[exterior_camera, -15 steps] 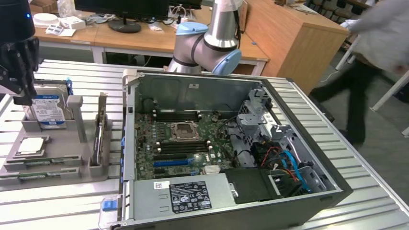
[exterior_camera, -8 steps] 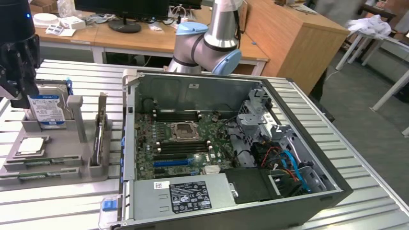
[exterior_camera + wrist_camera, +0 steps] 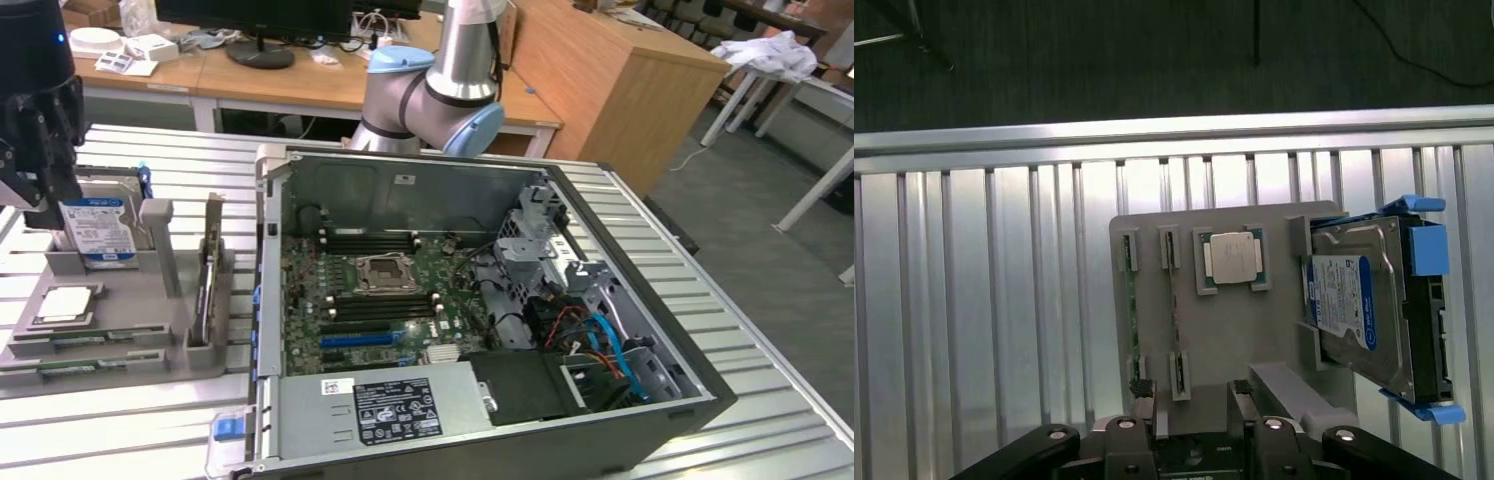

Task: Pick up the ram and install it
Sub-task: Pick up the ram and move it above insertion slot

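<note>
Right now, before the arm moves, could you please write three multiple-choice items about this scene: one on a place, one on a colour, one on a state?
1. Where does the ram lie?
A in the grey holder
B on a shelf
C on the floor

2. What colour is the label of the hard drive?
A red
B blue
C yellow

3. How is the computer case?
A closed
B open on one side
C upside down

Answers:
1 A: the green stick sits in a slot of the holder.
2 B: the label is plainly blue.
3 B: the motherboard shows inside.
</note>
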### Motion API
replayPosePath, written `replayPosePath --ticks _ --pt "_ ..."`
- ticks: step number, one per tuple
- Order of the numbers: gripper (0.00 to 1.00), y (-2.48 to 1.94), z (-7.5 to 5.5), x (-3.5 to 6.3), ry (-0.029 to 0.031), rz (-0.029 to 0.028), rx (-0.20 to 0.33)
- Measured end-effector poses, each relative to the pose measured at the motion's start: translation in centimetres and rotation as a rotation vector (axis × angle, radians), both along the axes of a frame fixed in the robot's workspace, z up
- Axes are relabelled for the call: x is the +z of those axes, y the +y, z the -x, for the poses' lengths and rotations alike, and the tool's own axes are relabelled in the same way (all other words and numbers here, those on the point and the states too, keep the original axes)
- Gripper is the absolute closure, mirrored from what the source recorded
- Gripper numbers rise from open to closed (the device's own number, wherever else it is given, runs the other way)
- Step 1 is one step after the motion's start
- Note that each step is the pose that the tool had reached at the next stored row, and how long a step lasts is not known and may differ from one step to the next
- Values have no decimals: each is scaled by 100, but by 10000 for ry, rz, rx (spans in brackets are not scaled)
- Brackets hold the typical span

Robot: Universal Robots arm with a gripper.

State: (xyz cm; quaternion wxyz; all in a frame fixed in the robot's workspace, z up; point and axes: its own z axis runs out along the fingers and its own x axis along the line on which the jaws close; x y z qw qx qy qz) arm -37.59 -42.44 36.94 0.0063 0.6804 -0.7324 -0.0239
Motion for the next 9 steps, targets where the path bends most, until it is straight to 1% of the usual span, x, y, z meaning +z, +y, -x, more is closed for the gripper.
replayPosePath --ticks 9 --pt "58 0 0 -163 -5 1 207"
